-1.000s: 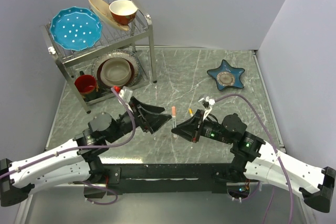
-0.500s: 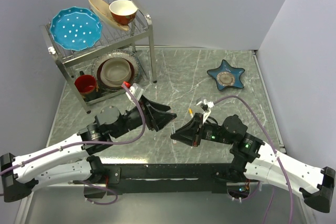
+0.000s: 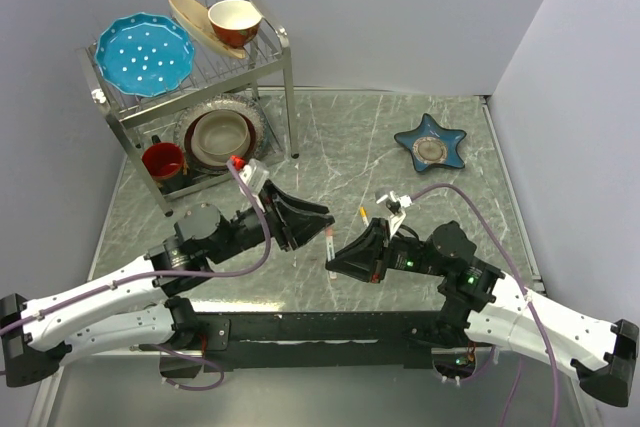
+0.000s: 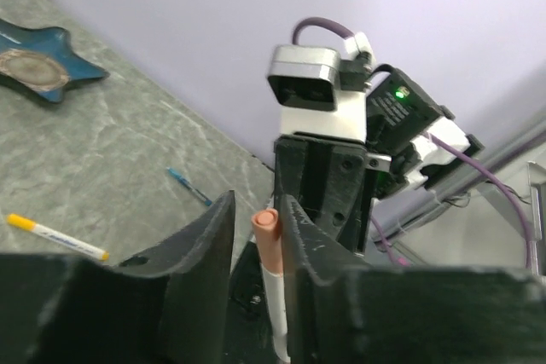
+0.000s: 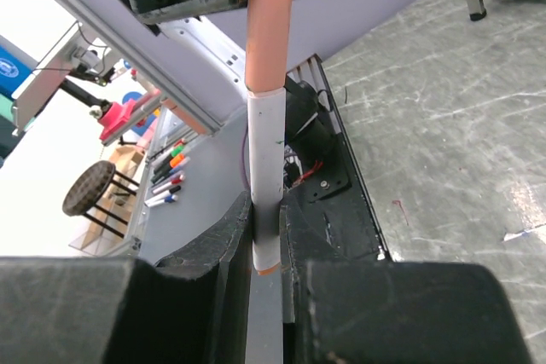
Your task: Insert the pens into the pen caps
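Left tool (image 3: 326,224) now around pink-capped pen (image 5: 265,125)

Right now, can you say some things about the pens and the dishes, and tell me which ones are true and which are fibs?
1. The right end effector grips a white pen by its barrel. True.
2. That pen has no cap on it. False: a pink cap sits on its top end.
3. An orange-ended pen lies loose on the table. True.
4. The star-shaped dish is red. False: it is blue.
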Robot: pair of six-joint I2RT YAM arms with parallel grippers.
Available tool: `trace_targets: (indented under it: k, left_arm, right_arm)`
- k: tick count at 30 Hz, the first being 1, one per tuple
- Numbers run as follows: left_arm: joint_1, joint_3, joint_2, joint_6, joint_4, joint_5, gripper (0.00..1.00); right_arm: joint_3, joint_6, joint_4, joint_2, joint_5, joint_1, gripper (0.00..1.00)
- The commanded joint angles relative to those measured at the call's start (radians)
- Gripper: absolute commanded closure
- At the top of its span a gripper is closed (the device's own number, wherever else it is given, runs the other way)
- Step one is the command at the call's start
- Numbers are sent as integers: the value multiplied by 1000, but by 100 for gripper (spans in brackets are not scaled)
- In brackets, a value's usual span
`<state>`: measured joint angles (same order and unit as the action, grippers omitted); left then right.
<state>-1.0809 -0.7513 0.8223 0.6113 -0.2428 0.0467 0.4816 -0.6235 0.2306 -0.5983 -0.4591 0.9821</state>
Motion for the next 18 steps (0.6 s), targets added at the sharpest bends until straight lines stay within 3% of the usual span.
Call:
trace_targets:
  k: [1, 3, 5, 10, 18]
  left_arm:
    - [-4, 41, 15, 59, -111, 137, 75]
    - [-4, 64, 23, 97, -153, 177, 91]
    - [-4, 93, 26, 140, -174, 231, 99]
    - [-4, 229, -8, 275, -308, 272, 99]
    - [-5, 325, -15, 399, -340, 227, 99]
  right_arm:
    - [2, -19, 96, 8, -24, 7, 100]
    - [14, -22, 108, 0, -27, 6, 100]
    - [25, -24, 115, 5, -7, 4, 100]
    - [110, -9, 73, 25, 74, 1, 100]
    - [333, 100, 6, -29, 244, -16, 100]
